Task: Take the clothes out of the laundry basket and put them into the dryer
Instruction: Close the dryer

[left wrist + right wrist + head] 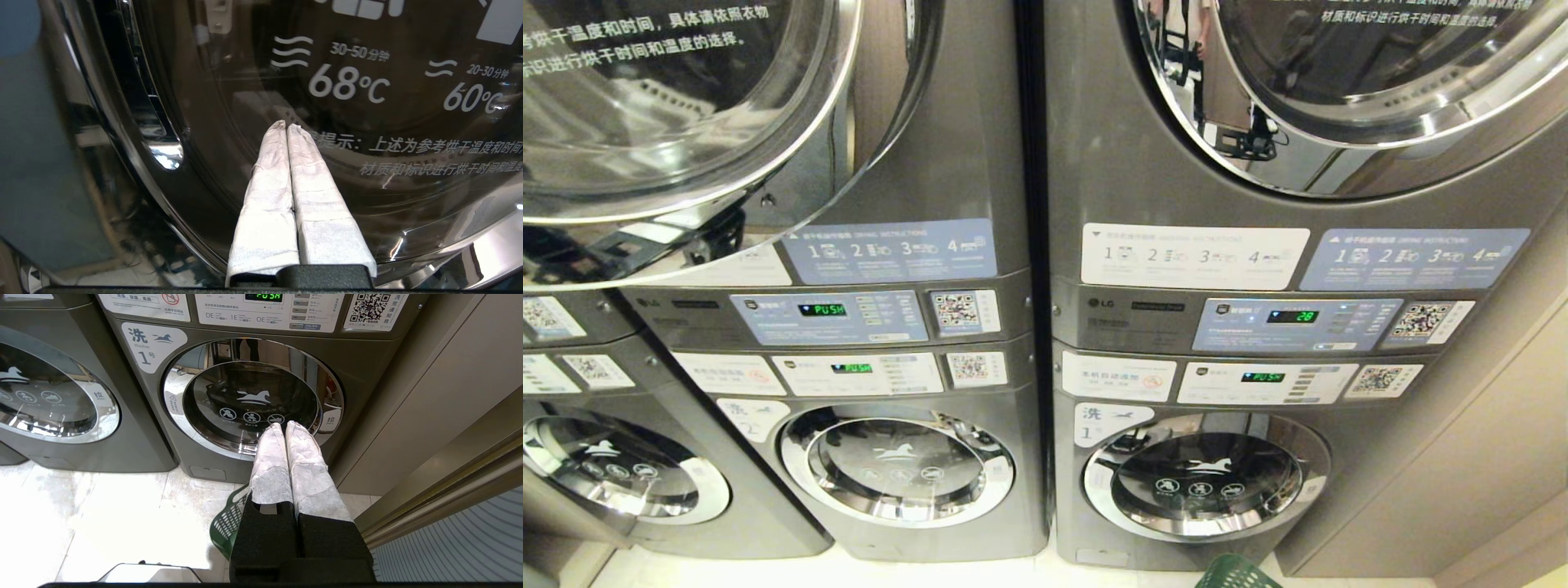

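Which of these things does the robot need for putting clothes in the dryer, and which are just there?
Needed for the job:
- dryer, its big glass door
- laundry basket, green, on the floor
- left gripper, shut, close to the dryer door

Just there:
- washer number 1, horse logo on its door
- right gripper, shut, above the basket
- QR code stickers
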